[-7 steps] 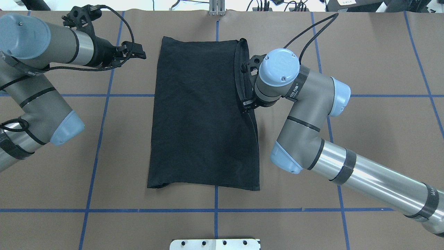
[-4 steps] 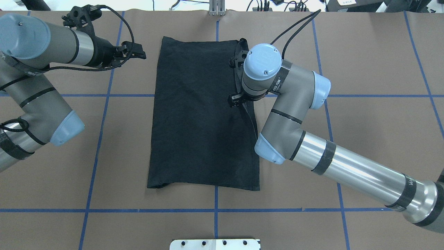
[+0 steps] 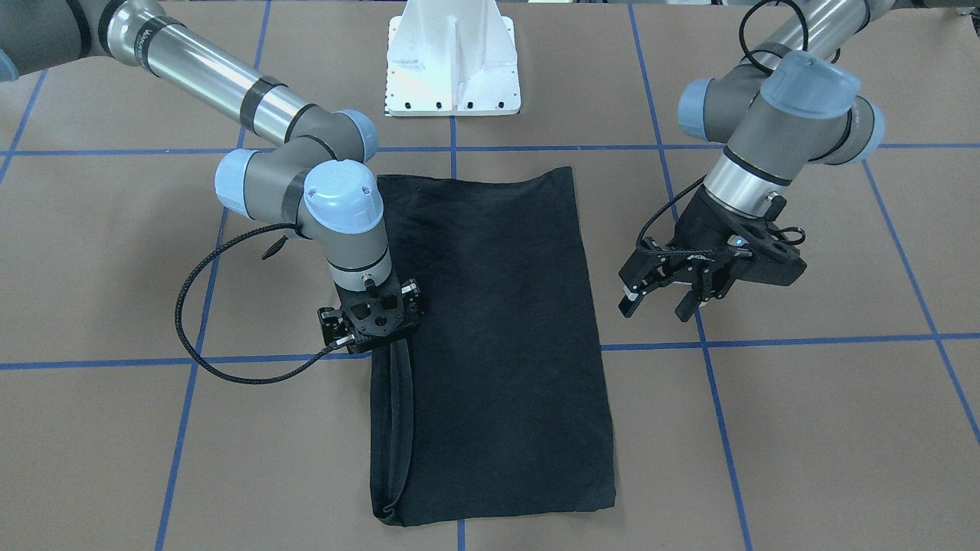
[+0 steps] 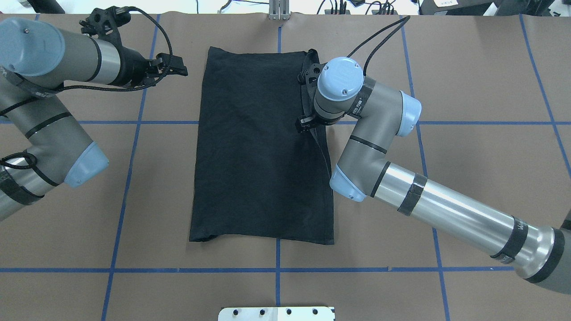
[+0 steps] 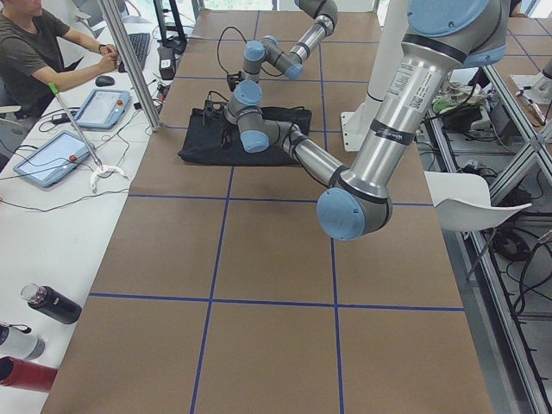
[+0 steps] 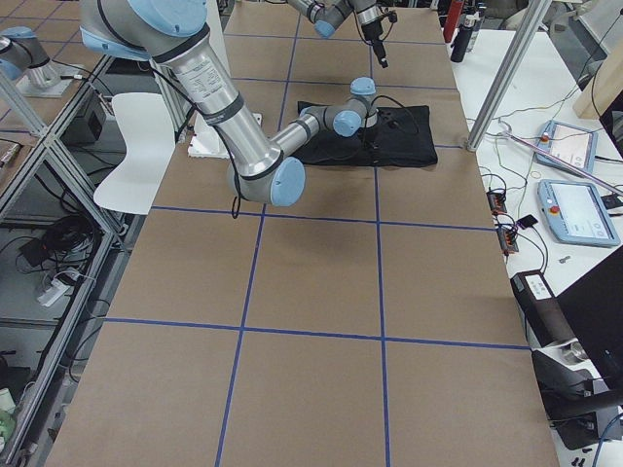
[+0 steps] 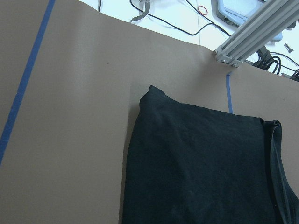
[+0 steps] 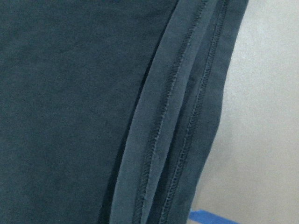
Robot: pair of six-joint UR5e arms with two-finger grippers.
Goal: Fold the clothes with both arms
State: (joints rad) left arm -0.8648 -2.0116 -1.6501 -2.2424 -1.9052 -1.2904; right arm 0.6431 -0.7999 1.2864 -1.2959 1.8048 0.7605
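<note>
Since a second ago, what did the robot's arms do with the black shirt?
The right arm swung its wrist inward, toward the left arm, over the black T-shirt's hemmed side edge. The right gripper stayed open and grasped nothing. The left arm, the open left gripper and the T-shirt stayed put.

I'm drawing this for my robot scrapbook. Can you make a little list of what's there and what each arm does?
Shirt: black T-shirt, folded into a long rectangle, flat on the brown table
Left gripper: open, beside the shirt, not touching it
Right gripper: pointing down over the shirt's hemmed edge; fingers hidden
Logo: not showing
</note>
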